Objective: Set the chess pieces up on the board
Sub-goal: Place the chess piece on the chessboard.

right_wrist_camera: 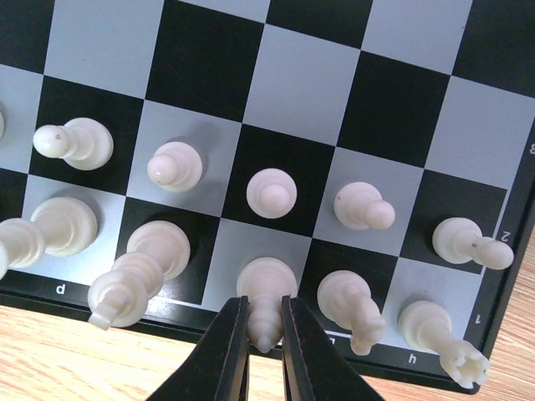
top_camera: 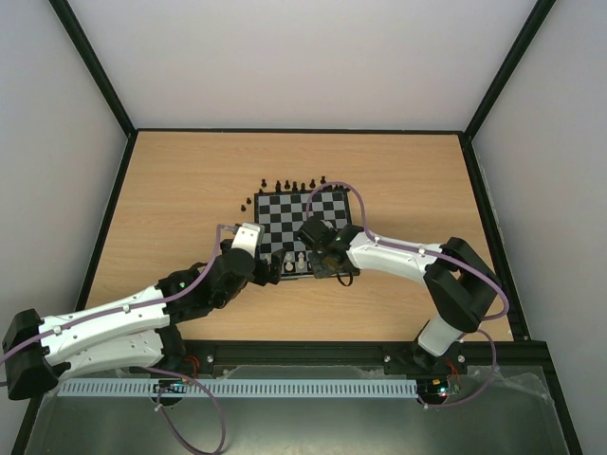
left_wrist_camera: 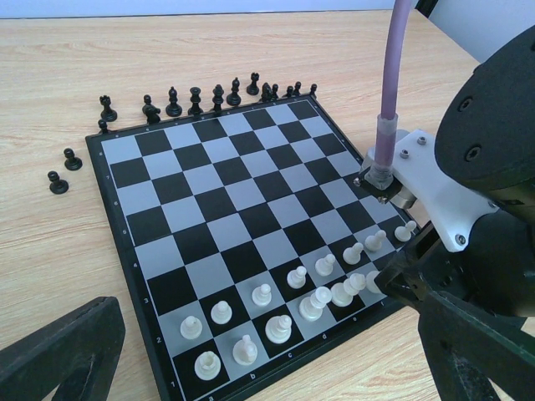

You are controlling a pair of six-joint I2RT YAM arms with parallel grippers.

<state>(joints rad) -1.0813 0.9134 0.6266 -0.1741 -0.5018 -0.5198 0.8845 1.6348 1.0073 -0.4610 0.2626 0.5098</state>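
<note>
A white piece [right_wrist_camera: 266, 282] on the board's [right_wrist_camera: 309, 75] near row is clamped in the closed right pincer [right_wrist_camera: 266, 305]; an upright release seems called for next. The left pincer [top_camera: 254, 245] is spread wide, empty.

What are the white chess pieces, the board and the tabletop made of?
White pieces: probably plastic; smooth, cream, faintly glossy. Board: likely plastic or coated card; flat printed checks, slight sheen. Tabletop: wood or wood-look laminate; pale grain lines, matte.

A light wooden table [top_camera: 190, 180] stands between pale walls [top_camera: 285, 57]. A white slotted rail [top_camera: 285, 389] runs along its near edge.
</note>
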